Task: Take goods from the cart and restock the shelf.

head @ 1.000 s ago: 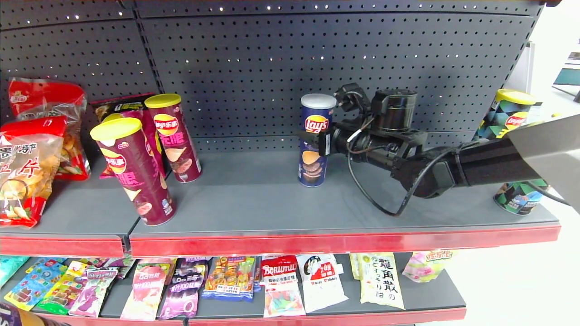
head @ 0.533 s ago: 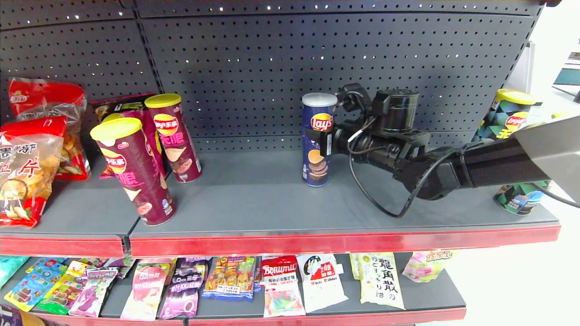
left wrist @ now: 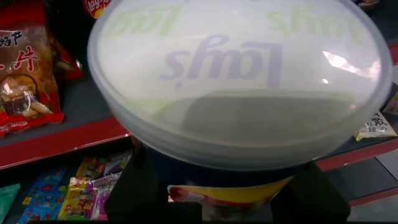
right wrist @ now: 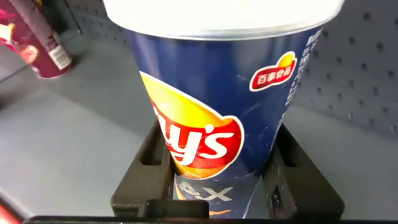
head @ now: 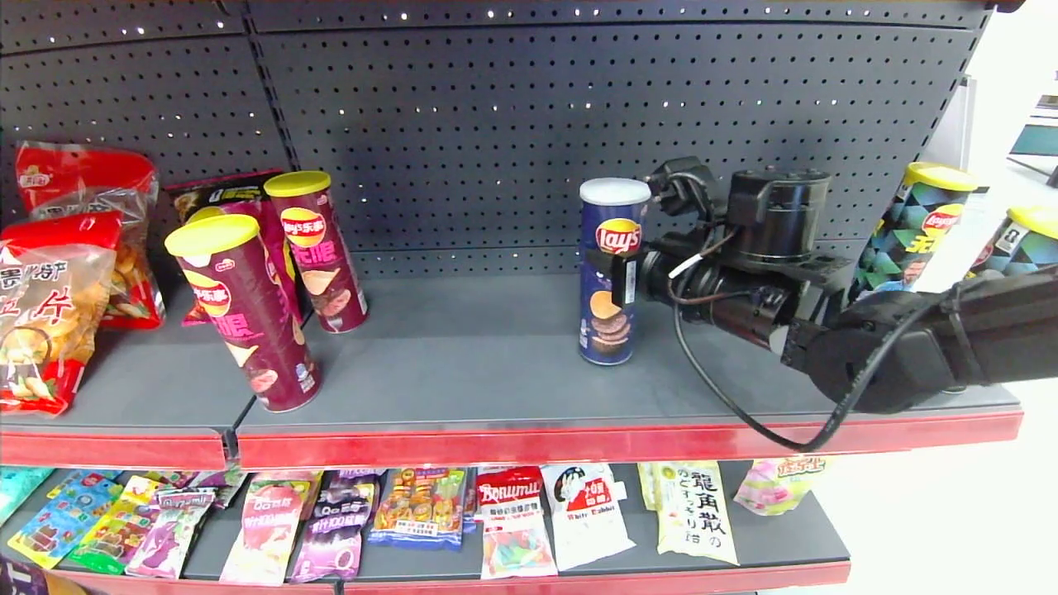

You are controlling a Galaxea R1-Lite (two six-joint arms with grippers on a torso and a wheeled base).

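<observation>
Can (head: 607,330) fills right fingers (right wrist: 140,180); left fingers (left wrist: 140,193) seemingly hold lidded can (left wrist: 242,81).

A shop: a pegboard-backed shelf (head: 463,364) stocked with chip cans (head: 318,248) and snack bags (head: 50,322).

**Right arm** (head: 950,347): extended from the right, roughly level. The right gripper (head: 616,279) is presented sideways, and its fingers (right wrist: 140,180) are closed around a blue canister (head: 613,223) at mid-height.

**Left gripper** (left wrist: 230,202): dark fingers (left wrist: 140,190) are clasped on either side of a lidded canister (left wrist: 239,74), below its lid.
</observation>
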